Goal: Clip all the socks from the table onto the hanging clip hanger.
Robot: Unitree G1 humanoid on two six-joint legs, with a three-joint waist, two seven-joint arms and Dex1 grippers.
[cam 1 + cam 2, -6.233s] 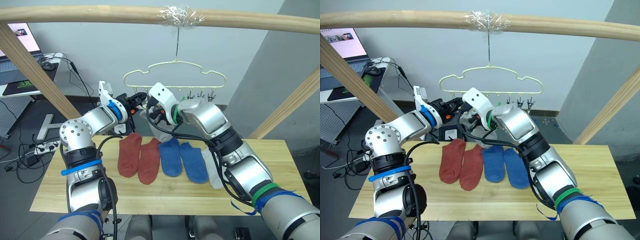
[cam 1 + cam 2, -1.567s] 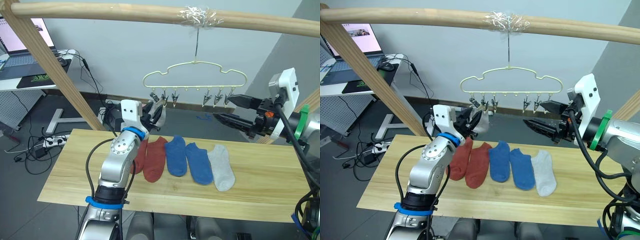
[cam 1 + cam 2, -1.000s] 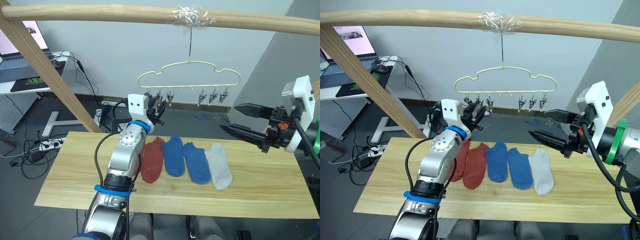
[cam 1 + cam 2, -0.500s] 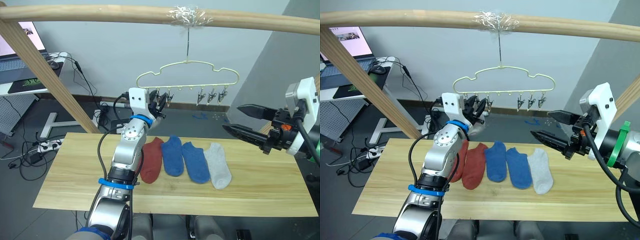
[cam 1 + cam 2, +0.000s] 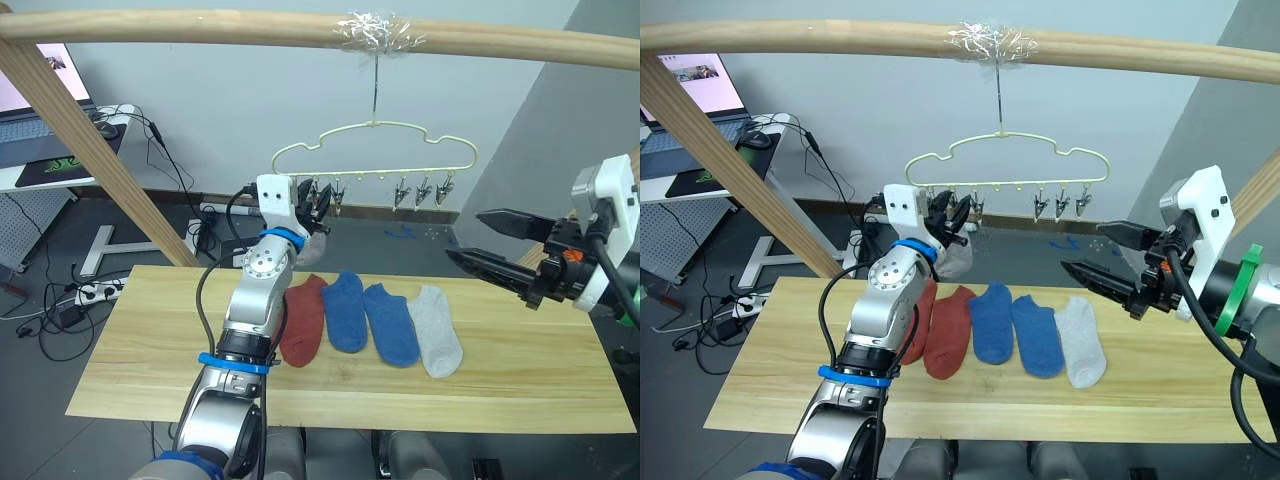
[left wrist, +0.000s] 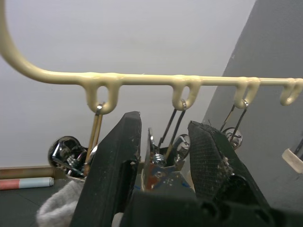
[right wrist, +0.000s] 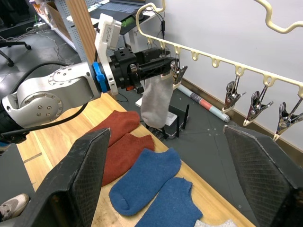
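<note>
The pale clip hanger (image 5: 375, 124) hangs from a wooden pole. My left gripper (image 5: 320, 205) is raised to its left-hand clips, its fingers (image 6: 116, 165) part open on either side of one metal clip (image 6: 161, 156). A light grey sock (image 7: 155, 101) hangs just below those fingers; which clip holds it I cannot tell. My right gripper (image 5: 463, 233) is open and empty, off to the right of the hanger, above the table's right part. On the table (image 5: 130, 340) lie a rust-red sock (image 5: 303, 318), two blue socks (image 5: 345, 312) (image 5: 390, 322) and a grey sock (image 5: 435, 330); a second red one (image 5: 923, 318) peeks from behind my left arm.
Three more metal clips (image 5: 425, 190) hang free at the hanger's right end. A slanted wooden post (image 5: 90, 150) rises at the left and another at the far right. A white desk with a laptop (image 5: 40, 100) stands behind on the left.
Several seconds ago my right gripper was at the hanger with the grey sock; it has pulled away to the right. Over the last second both grippers have held still.
</note>
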